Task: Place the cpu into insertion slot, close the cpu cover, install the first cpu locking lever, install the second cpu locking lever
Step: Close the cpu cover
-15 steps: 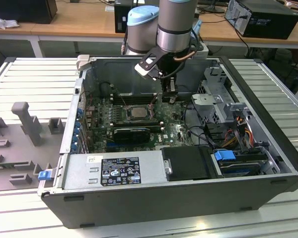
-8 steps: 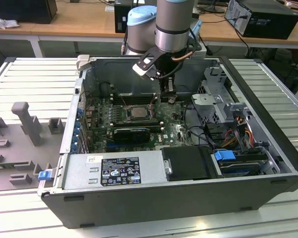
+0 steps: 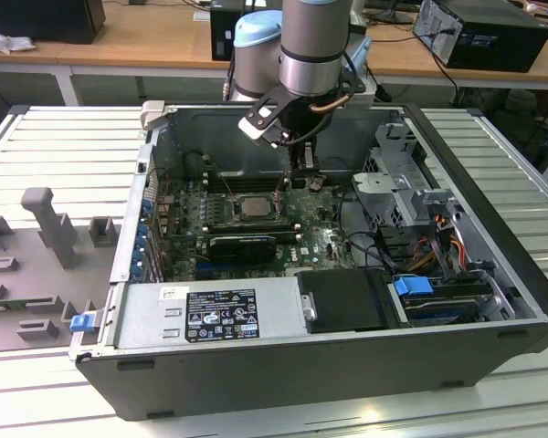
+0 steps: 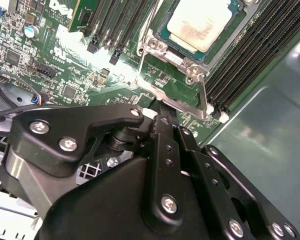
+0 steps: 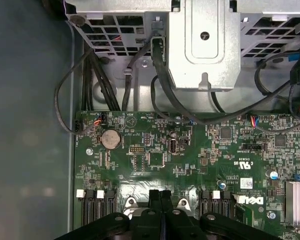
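Within the insertion slot (image 4: 157, 47), the cpu (image 4: 197, 22) looks pale.

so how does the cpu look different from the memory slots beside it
The cpu is a pale beige square with a broad flat face; the memory slots are long, narrow and black. The cpu is a single piece rimmed by silvery metal; the memory slots run in parallel rows on either side of it. Both lie flat on the green motherboard.
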Motion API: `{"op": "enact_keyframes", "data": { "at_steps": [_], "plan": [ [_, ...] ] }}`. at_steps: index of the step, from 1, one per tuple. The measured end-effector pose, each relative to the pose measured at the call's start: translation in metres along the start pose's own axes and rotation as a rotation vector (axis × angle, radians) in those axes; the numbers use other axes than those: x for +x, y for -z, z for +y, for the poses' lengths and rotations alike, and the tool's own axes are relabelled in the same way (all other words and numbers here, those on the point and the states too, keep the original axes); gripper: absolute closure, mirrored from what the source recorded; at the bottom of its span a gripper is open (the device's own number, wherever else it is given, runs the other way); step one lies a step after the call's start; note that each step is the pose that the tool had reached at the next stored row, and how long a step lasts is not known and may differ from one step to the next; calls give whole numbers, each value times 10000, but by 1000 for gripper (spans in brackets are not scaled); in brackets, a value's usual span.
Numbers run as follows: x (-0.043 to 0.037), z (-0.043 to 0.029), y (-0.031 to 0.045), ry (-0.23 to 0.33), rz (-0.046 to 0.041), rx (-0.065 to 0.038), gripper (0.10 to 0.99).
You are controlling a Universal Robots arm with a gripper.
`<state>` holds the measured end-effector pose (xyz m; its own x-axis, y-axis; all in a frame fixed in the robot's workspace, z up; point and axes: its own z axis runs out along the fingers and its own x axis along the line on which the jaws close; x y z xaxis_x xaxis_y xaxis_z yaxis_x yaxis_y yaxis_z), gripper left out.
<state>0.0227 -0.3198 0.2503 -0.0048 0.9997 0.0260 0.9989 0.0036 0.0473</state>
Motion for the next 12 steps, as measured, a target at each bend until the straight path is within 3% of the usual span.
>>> {"op": "enact_keyframes", "data": {
  "at_steps": [12],
  "plan": [
    [1, -116, 5, 0, 0, 0, 980]
  ]
}}
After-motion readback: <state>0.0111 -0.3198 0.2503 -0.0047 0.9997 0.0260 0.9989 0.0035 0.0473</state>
